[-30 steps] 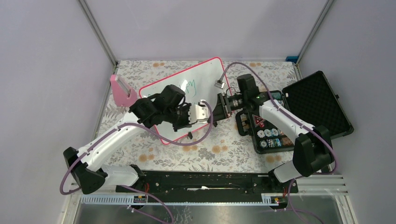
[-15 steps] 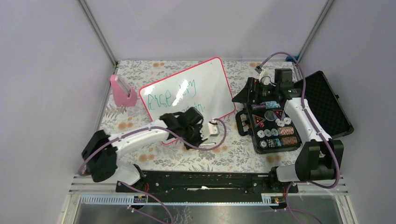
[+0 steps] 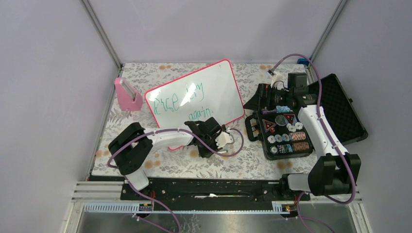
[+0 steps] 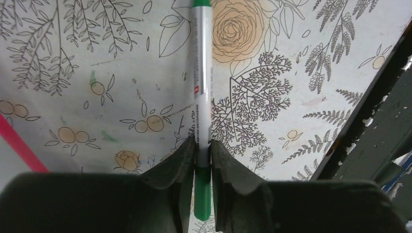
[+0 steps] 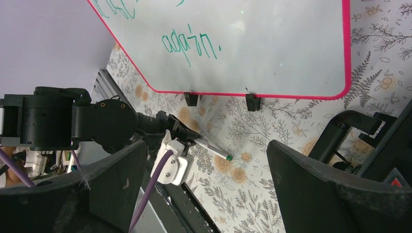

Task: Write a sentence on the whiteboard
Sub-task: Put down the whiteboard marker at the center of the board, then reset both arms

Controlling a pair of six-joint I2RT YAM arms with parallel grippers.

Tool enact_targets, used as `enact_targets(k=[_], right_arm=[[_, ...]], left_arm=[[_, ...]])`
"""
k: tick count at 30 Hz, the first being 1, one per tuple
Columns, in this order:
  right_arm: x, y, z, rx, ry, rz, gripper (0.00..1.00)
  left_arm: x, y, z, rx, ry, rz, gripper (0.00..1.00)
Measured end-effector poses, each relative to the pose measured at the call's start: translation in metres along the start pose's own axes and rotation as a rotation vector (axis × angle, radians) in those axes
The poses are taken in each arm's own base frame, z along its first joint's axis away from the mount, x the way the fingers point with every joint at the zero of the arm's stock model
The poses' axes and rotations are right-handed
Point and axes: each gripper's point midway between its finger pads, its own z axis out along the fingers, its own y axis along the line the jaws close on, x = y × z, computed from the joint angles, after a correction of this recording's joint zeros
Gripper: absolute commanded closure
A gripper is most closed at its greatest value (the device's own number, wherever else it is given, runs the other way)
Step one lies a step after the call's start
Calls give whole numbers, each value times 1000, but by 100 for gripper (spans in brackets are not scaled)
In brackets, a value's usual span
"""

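Note:
The whiteboard lies tilted mid-table, its pink frame around glossy white. Green handwriting, the sentence, runs across its left half; the right wrist view shows the word "again.". My left gripper is low over the floral cloth just in front of the board's near edge. Its jaws are shut on a silver marker with green ends, which lies flat along the cloth. My right gripper hovers beside the board's right edge, open wide and empty.
An open black case sits at the right, its tray of small round pieces under my right arm. A pink block stands at the back left. A black rail runs along the near edge, close to the left gripper.
Both grippers met over the board a second ago. The left arm has dropped to the cloth in front of the board with the marker. The right arm pulled back to the case and opened.

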Motion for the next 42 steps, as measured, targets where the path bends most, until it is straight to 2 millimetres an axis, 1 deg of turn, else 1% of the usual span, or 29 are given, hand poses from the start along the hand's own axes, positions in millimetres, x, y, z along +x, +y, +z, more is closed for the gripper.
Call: enact_targets(k=[5, 8, 11, 13, 14, 15, 16, 18, 20, 22, 23, 24, 25, 28, 30, 32, 34, 35, 37, 39, 42], right_arm=[[4, -1, -1, 2, 13, -6, 1], [7, -1, -1, 3, 23, -8, 0], [9, -2, -2, 4, 33, -13, 0], [13, -2, -2, 6, 47, -9, 0], [16, -2, -3, 8, 57, -6, 0], [18, -3, -3, 10, 67, -7, 1], [19, -3, -4, 14, 77, -9, 1], [18, -1, -5, 26, 91, -27, 1], [17, 2, -4, 36, 105, -54, 0], [16, 9, -3, 46, 121, -94, 0], [16, 13, -1, 45, 127, -115, 0], [16, 17, 0, 47, 137, -136, 0], [17, 21, 1, 48, 147, -154, 0], [15, 30, 1, 64, 165, -202, 0], [8, 36, -3, 78, 166, -237, 0], [-3, 42, -9, 95, 151, -280, 0], [-11, 47, -16, 111, 126, -328, 0], [-11, 48, -21, 123, 114, -347, 0], [-7, 52, -35, 155, 82, -390, 0], [-2, 56, -53, 201, 37, -435, 0], [3, 68, -86, 276, -78, -523, 1]], left_arm=[[2, 0, 2, 1, 8, -12, 57], [3, -1, 2, 0, 12, -17, 42], [3, -1, 1, 1, 18, -17, 24], [3, -2, -3, 2, 25, -23, 14], [1, -2, -5, 1, 24, -24, 6], [-2, -2, -11, 1, 19, -30, 2], [-5, -1, -16, -1, 11, -33, 1], [-19, 2, -31, -5, -28, -45, 1], [-37, 11, -54, -20, -94, -70, 1], [-57, 28, -81, -54, -180, -97, 1], [-68, 32, -96, -71, -225, -99, 1], [-73, 45, -113, -102, -268, -122, 1], [-79, 53, -129, -127, -309, -134, 1], [-87, 67, -177, -181, -427, -170, 1], [-83, 73, -207, -201, -496, -207, 1], [-75, 81, -238, -248, -551, -247, 1], [-61, 88, -271, -330, -597, -300, 1], [-55, 89, -284, -369, -615, -316, 1], [-46, 81, -309, -428, -652, -328, 1], [-33, 70, -336, -496, -703, -333, 1], [-5, 56, -382, -672, -798, -349, 1]])
